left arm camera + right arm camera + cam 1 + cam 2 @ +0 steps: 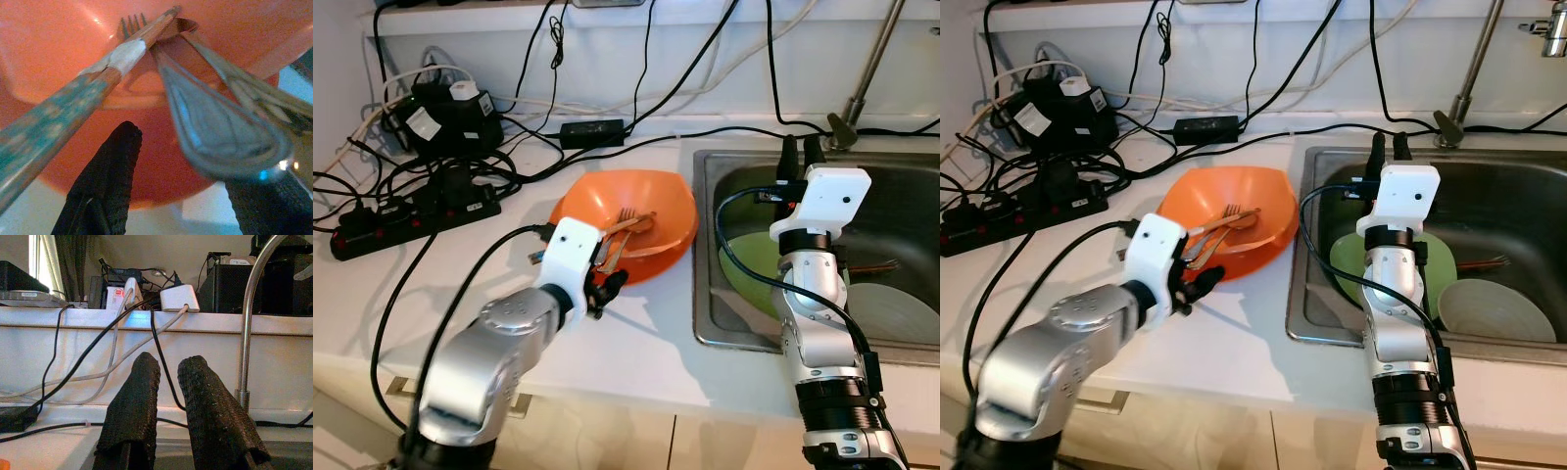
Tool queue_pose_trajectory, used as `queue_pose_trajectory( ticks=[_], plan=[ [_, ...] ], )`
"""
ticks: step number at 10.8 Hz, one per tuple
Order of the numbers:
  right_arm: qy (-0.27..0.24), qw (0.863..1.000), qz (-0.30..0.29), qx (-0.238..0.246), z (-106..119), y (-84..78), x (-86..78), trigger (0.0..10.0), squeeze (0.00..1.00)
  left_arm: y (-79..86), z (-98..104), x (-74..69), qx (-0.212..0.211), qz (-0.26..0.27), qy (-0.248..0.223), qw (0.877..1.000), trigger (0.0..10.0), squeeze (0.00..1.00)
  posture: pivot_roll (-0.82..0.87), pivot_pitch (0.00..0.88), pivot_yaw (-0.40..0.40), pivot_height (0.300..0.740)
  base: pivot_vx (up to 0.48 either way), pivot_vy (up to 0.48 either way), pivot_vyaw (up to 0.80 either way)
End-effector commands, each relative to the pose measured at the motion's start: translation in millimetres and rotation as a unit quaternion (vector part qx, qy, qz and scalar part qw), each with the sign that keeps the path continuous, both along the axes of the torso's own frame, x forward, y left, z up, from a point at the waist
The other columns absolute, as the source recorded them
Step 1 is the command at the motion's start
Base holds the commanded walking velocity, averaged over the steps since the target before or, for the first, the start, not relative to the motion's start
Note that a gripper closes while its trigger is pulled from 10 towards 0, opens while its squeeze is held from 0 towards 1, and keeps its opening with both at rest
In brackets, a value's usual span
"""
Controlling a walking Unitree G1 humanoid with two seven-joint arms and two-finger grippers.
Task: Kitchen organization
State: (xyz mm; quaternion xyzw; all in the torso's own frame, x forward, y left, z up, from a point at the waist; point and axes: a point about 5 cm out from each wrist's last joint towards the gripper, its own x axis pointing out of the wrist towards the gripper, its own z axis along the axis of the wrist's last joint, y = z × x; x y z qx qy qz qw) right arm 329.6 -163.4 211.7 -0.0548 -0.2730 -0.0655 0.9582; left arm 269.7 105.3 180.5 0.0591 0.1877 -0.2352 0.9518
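At the far left of the white bench (636, 343) lies a black power strip (411, 217) under a tangle of cables (460, 117), kept well back from the sink.

Right of it, the left gripper (605, 284) sits at the near rim of the orange bowl (656, 201), its 2 fingers (105, 181) spread wide with the bowl's wall beyond them and nothing held. The cutlery (625, 233) rests in the bowl: a fork, a wooden-handled piece and what looks like a spoon, their handles leaning out over the near rim toward the gripper. That lean is likely why the arm comes in low from the near side, where the handles are easiest to reach.

Further right, the steel sink (715, 323) holds a green plate (744, 279) and a pale plate (1496, 311), the green one partly hidden behind the right arm. The right gripper (801, 157) is raised above the sink, pointing at the far wall beside the tap (867, 69), its 2 fingers (134, 406) held narrow with a slim gap and empty. It seems parked clear while the left arm works. Sorting the cutlery appears to be the step in hand, with the sink's plates yet to be dealt with.
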Motion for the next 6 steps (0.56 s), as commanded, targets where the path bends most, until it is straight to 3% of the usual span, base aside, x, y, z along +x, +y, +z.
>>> queue_pose_trajectory(
  ticks=[1, 6],
  plan=[
    [0.000, 1.000, 0.004, 0.004, 1.3, 2.5, 0.8, 10.0, 0.00, 5.3, 2.3, -4.1, 0.000, 0.003, 0.002, 1.000, 10.0, 0.00, 0.11, 0.047, 0.120, 0.740, 0.000, 0.000, 0.00],
    [0.002, 1.000, 0.014, 0.007, 0.1, 6.9, 2.3, 10.0, 0.00, 17.6, 9.7, -25.4, -0.010, 0.029, 0.021, 0.999, 10.0, 0.00, 0.15, 0.048, 0.113, 0.740, 0.000, 0.000, 0.00]
  ],
)
